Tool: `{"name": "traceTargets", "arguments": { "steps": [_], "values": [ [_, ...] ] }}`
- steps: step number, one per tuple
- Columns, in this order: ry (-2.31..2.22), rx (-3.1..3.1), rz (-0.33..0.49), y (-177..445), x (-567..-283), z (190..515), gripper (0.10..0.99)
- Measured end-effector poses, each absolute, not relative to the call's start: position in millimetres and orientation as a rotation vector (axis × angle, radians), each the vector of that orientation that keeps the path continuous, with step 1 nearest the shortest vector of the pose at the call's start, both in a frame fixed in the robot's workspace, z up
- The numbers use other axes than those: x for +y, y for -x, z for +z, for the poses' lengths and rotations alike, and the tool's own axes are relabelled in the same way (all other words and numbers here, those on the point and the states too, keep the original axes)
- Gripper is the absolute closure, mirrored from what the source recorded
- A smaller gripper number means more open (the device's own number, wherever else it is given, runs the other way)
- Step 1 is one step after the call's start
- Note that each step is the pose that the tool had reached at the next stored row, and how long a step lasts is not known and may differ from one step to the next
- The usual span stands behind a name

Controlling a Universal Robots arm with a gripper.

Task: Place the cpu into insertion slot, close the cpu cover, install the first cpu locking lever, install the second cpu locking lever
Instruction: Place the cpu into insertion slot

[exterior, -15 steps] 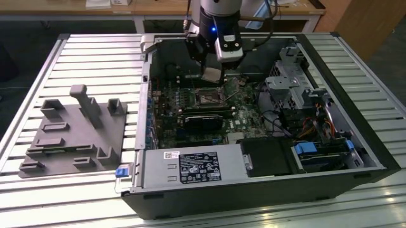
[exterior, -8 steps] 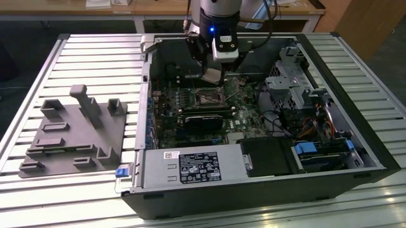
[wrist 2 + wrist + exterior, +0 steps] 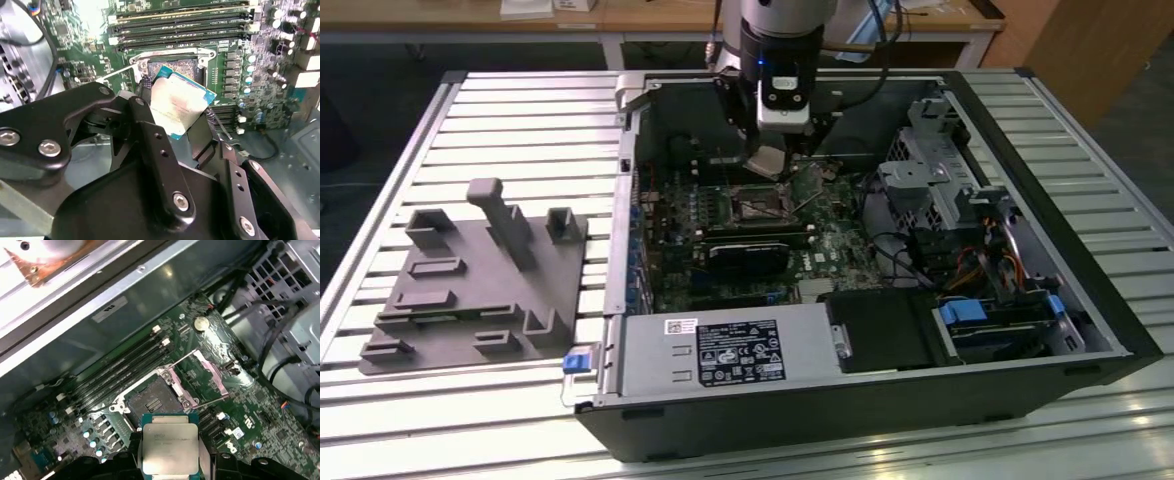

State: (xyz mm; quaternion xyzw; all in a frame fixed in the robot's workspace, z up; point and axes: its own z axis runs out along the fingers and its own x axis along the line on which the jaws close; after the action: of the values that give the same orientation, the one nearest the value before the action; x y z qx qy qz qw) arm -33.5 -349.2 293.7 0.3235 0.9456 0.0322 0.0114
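Observation:
My gripper (image 3: pixel 767 160) hangs inside the open computer case, shut on the cpu (image 3: pixel 766 161). In both wrist views the cpu (image 3: pixel 177 105) (image 3: pixel 170 447) is a small square chip with a pale metal face, pinched by its edges between black fingers (image 3: pixel 143 85). It hovers just above and beside the insertion slot (image 3: pixel 150 402) (image 3: pixel 176 64) (image 3: pixel 758 203), a dark square recess with a light metal rim on the green board. The cpu cover (image 3: pixel 202 375) is swung open next to the slot, with thin wire levers lifted beside it.
Long black memory slots (image 3: pixel 120 370) run beside the slot. A black finned card (image 3: pixel 754 250), a power supply (image 3: pixel 720 350), a drive cage (image 3: pixel 934 170) and cables (image 3: pixel 280 340) crowd the case. A grey fixture (image 3: pixel 467 270) lies on the slatted table at the exterior view's left.

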Motion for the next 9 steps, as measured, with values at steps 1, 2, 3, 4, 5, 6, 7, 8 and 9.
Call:
{"name": "traceTargets", "arguments": {
  "steps": [1,2,3,4,5,6,7,8,9],
  "values": [
    [-1.032,2.940,0.099,33.5,-349.2,293.5,0.549],
    [-1.055,2.931,0.097,33.5,-349.2,293.2,0.549],
    [-1.077,2.921,0.095,33.5,-349.2,293.0,0.549],
    [-1.101,2.911,0.093,33.5,-349.2,292.8,0.549],
    [-1.124,2.901,0.091,33.5,-349.2,292.6,0.549],
    [-1.146,2.891,0.089,33.5,-349.2,292.3,0.549],
    [-1.168,2.881,0.087,33.5,-349.2,292.2,0.549],
    [-1.190,2.871,0.085,33.5,-349.2,291.9,0.549],
    [-1.212,2.860,0.084,33.5,-349.2,291.7,0.549]
  ]
}}
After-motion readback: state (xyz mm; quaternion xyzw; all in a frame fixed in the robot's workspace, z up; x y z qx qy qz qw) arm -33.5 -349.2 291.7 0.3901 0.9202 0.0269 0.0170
